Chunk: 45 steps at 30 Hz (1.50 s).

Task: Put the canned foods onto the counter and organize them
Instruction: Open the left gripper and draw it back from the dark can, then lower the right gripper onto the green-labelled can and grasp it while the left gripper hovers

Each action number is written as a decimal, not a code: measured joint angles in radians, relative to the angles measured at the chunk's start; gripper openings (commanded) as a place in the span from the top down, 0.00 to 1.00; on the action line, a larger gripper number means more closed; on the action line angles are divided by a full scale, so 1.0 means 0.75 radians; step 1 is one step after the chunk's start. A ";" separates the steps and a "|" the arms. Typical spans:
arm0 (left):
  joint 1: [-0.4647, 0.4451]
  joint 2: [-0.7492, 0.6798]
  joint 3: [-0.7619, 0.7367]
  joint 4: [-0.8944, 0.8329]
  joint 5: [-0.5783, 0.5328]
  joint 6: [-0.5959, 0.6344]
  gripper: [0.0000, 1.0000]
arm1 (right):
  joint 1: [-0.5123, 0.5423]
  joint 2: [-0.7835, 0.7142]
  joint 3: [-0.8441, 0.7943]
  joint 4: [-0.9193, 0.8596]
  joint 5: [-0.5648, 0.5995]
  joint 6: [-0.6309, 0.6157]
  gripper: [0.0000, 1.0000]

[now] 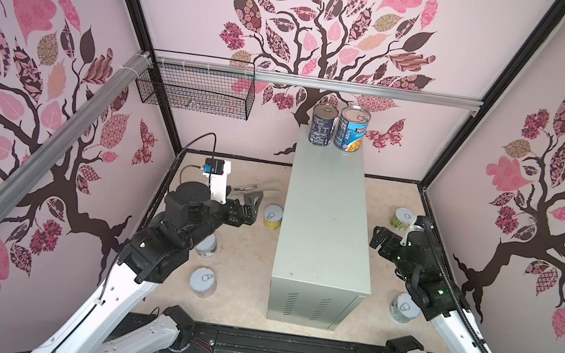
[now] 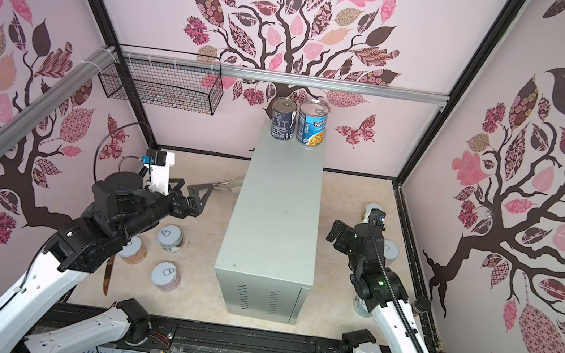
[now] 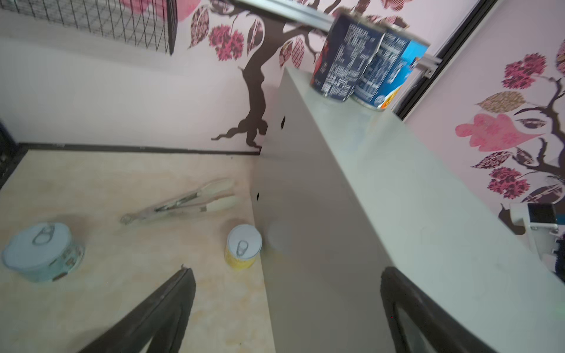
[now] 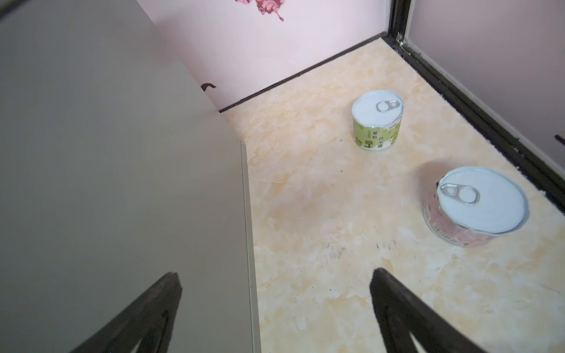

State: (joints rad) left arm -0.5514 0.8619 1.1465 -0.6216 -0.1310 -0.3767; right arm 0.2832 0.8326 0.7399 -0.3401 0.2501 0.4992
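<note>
The counter [image 1: 326,229] [image 2: 275,214] stands in the middle of the floor. At its far end a navy tall can [image 1: 323,124] [image 3: 345,61] and a blue tall can [image 1: 351,129] [image 3: 388,76] stand side by side. Short cans sit on the floor: a yellow one [image 1: 273,217] [image 3: 243,247] against the counter's left side, several more at left [image 2: 171,238] [image 2: 165,275] [image 3: 42,250], and a green one [image 4: 376,120] and a pink one [image 4: 480,204] at right. My left gripper [image 1: 254,205] [image 3: 287,272] hangs open and empty beside the yellow can. My right gripper [image 1: 378,239] [image 4: 275,273] is open and empty at the counter's right edge.
Metal tongs [image 1: 256,188] [image 3: 183,201] lie on the floor behind the left gripper. A black wire basket [image 1: 195,88] hangs on the back-left rail. A knife [image 2: 108,274] lies near the left arm. Another short can [image 1: 404,307] sits under the right arm.
</note>
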 measured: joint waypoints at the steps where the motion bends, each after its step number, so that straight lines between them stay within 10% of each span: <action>1: 0.000 -0.017 -0.054 -0.021 0.001 -0.019 0.02 | -0.002 0.030 -0.021 0.034 0.017 0.011 0.00; 32: -0.016 -0.340 -0.460 -0.185 0.022 -0.015 0.02 | -0.458 1.298 0.583 0.321 0.096 -0.054 0.00; 45: 0.005 -0.359 -0.460 -0.164 0.033 0.016 0.02 | -0.542 1.543 0.842 0.261 0.072 -0.138 0.00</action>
State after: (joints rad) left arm -0.5476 0.5926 0.8017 -0.7444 -0.1066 -0.3649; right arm -0.1230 1.9896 1.3712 -0.1444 0.3038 0.3954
